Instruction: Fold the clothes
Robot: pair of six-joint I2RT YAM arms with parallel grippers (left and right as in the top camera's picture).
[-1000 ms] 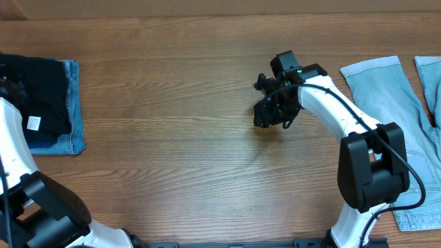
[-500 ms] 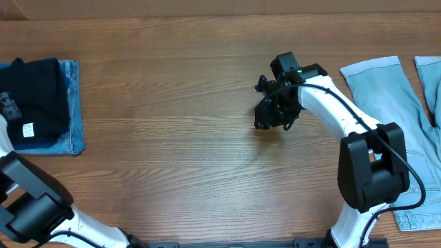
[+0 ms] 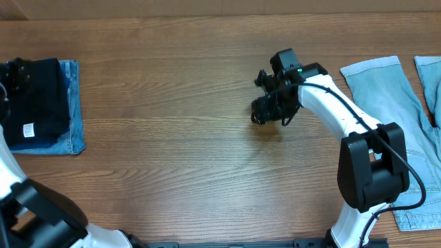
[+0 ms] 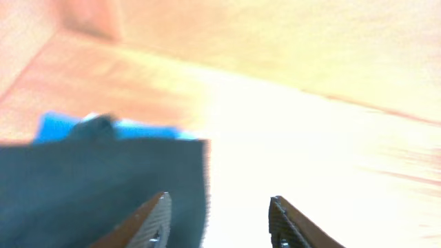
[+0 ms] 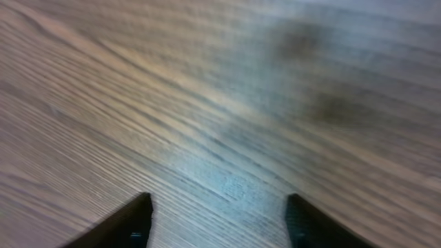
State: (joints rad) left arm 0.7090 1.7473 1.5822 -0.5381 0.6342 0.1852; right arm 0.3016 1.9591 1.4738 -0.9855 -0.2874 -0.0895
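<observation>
The clothes [image 3: 43, 93], a black garment, lie folded at the far left of the table with a small white label [image 3: 29, 130] near their front edge. My left gripper [image 3: 15, 72] hovers over their far left part. In the left wrist view the gripper [image 4: 219, 217] stands open, nothing between its fingers, and the black cloth [image 4: 89, 193] lies below the left finger. My right gripper [image 3: 260, 114] hangs over bare wood at the table's middle. The right wrist view shows this gripper [image 5: 219, 224] open and empty.
A mid-blue denim piece [image 3: 74, 110] lies under the black garment, showing along its right and front edges; it is blurred in the left wrist view [image 4: 58, 125]. Light-blue jeans [image 3: 382, 89] are spread at the right end of the table.
My left gripper has opened and moved toward the table's far edge. The right gripper has opened wider and stayed about in place.
</observation>
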